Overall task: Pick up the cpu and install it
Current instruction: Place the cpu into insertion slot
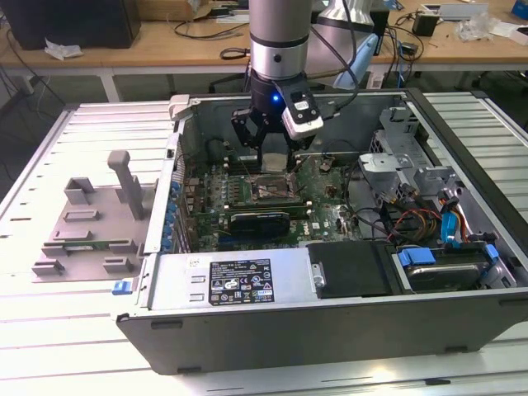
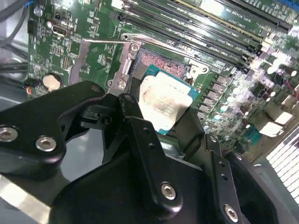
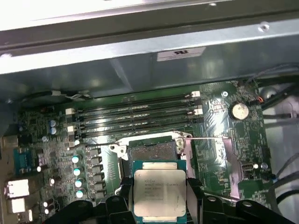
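Alignment matters most here: you have the cpu point(image 3: 160, 193) close above the open socket point(image 3: 153, 150), so hold it level with its corners square to the frame. Fingers point(image 2: 140, 130) of the gripper point(image 1: 269, 158) pinch its opposite edges. It is a silvery-white lid on a green square board, printed face up. In the exterior view, the socket lies at six o'clock from the gripper.
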### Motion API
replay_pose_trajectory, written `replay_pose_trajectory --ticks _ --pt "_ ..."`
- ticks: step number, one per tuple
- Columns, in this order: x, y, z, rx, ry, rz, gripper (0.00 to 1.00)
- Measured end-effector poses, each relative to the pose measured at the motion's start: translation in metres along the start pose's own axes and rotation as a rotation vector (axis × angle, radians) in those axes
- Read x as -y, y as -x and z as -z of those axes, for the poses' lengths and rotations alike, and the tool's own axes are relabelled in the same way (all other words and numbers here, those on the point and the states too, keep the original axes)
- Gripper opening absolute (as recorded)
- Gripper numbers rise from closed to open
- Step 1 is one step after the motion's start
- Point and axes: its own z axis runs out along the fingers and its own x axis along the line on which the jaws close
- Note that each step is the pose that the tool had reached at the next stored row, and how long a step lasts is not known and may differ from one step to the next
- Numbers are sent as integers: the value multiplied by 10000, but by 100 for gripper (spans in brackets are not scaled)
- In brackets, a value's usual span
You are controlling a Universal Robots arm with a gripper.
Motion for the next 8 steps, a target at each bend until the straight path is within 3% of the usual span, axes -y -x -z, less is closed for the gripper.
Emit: replay_pose_trajectory --ticks 8 --pt "0 0 -2 93 1 -1833 54"
